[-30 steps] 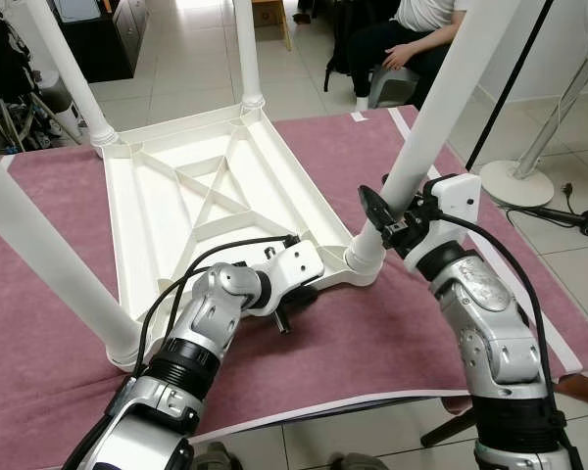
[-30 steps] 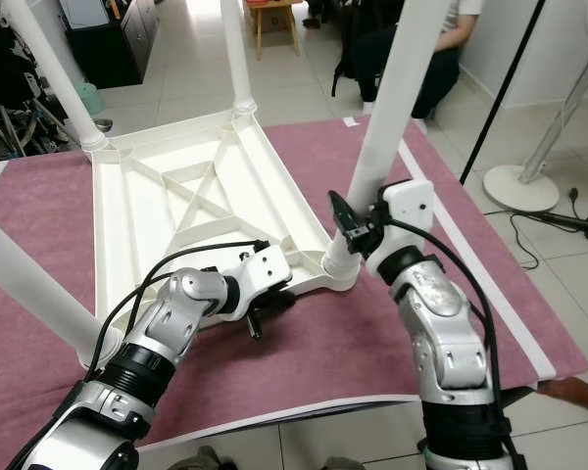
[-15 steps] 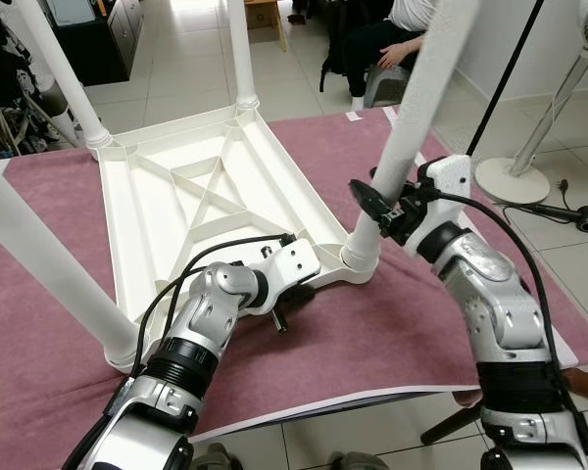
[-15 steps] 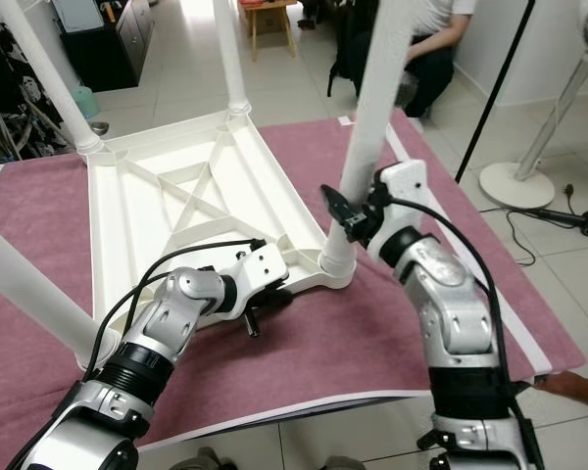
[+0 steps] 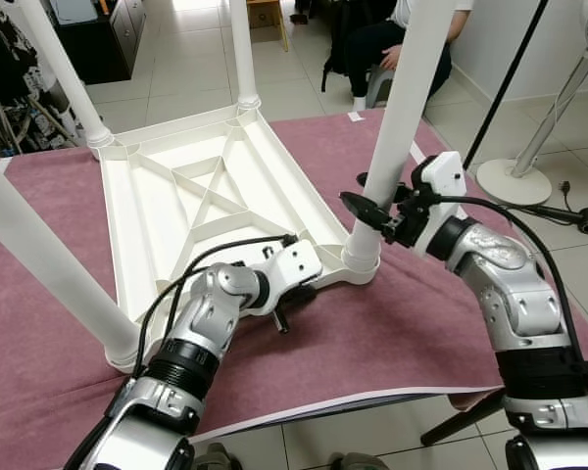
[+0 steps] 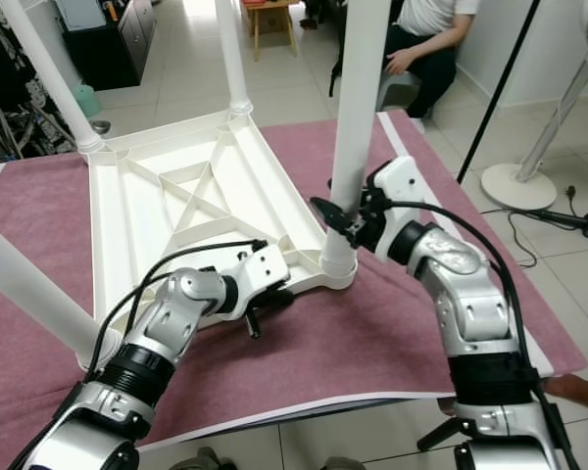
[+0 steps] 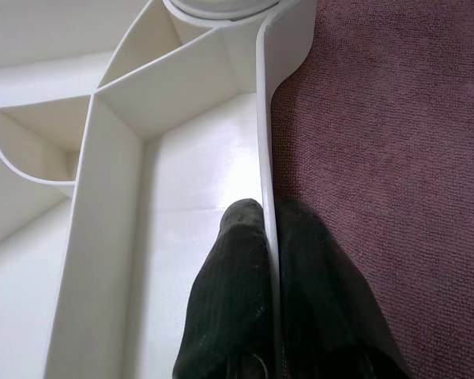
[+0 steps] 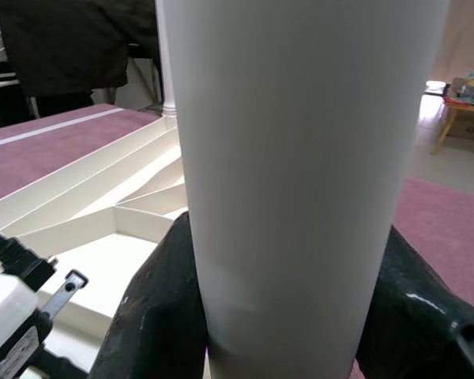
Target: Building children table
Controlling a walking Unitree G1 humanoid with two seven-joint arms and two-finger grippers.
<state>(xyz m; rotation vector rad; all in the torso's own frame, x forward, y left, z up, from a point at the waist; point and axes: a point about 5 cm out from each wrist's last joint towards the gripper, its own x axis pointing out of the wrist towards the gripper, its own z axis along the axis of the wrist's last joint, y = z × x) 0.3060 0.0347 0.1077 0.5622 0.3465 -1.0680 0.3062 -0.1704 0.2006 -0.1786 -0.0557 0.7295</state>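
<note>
A white plastic children's table (image 5: 216, 196) lies upside down on a maroon carpet (image 5: 372, 323), with its legs pointing up. My right gripper (image 5: 377, 208) is shut on the near right leg (image 5: 404, 108), low down, just above its socket at the table's corner. That leg stands nearly upright, and in the right wrist view the leg (image 8: 300, 158) sits between the two black fingers (image 8: 154, 316). My left gripper (image 7: 267, 229) is shut on the table's front rim (image 7: 265, 118), one finger inside and one outside, a short way left of that corner. From the head the left gripper (image 5: 289, 302) shows at the same rim.
Three other legs stand at the far left (image 5: 64, 78), far right (image 5: 240, 49) and near left (image 5: 49, 259) corners. A person (image 5: 402, 44) sits behind the carpet. A fan stand (image 5: 514, 181) and a black pole (image 5: 505, 83) are to the right, a dark cabinet (image 5: 88, 39) at back left.
The near right leg has swung from leaning right to nearly upright, and my right gripper went left with it. The left gripper has stayed on the rim.
</note>
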